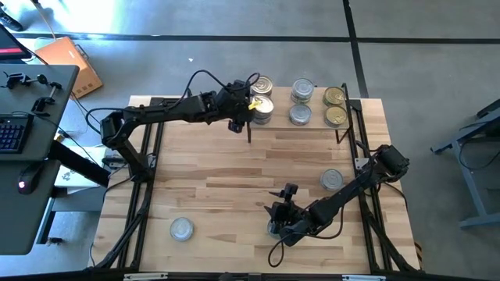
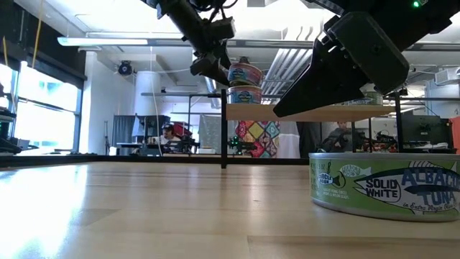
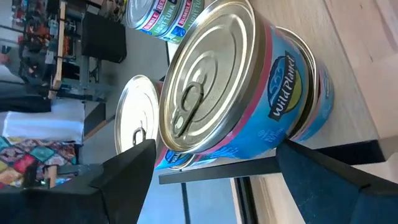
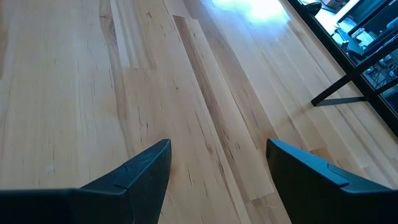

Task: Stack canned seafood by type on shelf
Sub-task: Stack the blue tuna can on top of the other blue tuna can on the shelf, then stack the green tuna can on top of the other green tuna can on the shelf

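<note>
The shelf (image 1: 317, 123) stands at the table's far edge with several tins of canned seafood on it. At its left end two blue-and-pink tins (image 3: 249, 106) are stacked, the lower one resting on the shelf board (image 2: 316, 113). My left gripper (image 1: 251, 105) is open, with its fingertips just short of that stack (image 2: 244, 83), at its left. My right gripper (image 4: 217, 149) is open over bare table near the front edge. A green tuna tin (image 2: 384, 183) lies on the table under that arm (image 1: 273, 228).
Two more silver tins lie loose on the table, one at the near left (image 1: 181, 229) and one at the right (image 1: 331, 179). Silver tins (image 1: 301, 90) and gold tins (image 1: 334, 96) fill the shelf's middle and right. The table's middle is bare wood.
</note>
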Robot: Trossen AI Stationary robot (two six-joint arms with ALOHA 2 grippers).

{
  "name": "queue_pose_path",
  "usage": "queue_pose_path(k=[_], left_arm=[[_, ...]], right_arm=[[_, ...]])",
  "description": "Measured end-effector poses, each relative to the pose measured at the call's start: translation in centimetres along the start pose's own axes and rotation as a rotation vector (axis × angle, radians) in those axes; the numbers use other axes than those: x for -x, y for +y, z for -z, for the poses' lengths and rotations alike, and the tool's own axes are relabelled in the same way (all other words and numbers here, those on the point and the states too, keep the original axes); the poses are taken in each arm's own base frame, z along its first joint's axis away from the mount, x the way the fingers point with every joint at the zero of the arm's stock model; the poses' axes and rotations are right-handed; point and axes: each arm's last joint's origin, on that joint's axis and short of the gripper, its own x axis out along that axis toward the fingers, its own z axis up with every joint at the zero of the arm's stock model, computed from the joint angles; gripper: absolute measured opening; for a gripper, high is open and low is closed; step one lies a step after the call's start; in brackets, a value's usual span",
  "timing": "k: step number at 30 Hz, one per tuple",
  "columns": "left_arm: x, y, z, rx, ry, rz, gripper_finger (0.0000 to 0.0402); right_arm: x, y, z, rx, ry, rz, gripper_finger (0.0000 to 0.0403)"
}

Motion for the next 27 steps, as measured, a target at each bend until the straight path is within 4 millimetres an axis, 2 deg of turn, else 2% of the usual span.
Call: queue_pose_path(k=[12,17,23,27], left_arm=[[-0.1,0.2,0.5,0.064,0.02,0.003,0.0326],[0.1,0.5,0.9,0.065,0.097,-0.054,0.0326],[1.9,0.9,1.5,0.204,0.133,-0.044,0.0326],[3.7,0.9,2.2,0.335,0.168,-0.015,0.0324]], right_arm=[[0.0,0.0,0.0,0.0,0.0,0.0,0.0255],[0.0,0.0,0.0,0.002,0.001,0.001,0.0255],[0.5,0.1,0.6,0.046,0.023,0.005,0.0255],[1.9,0.1,1.0,0.066,0.044,-0.001,0.0255]])
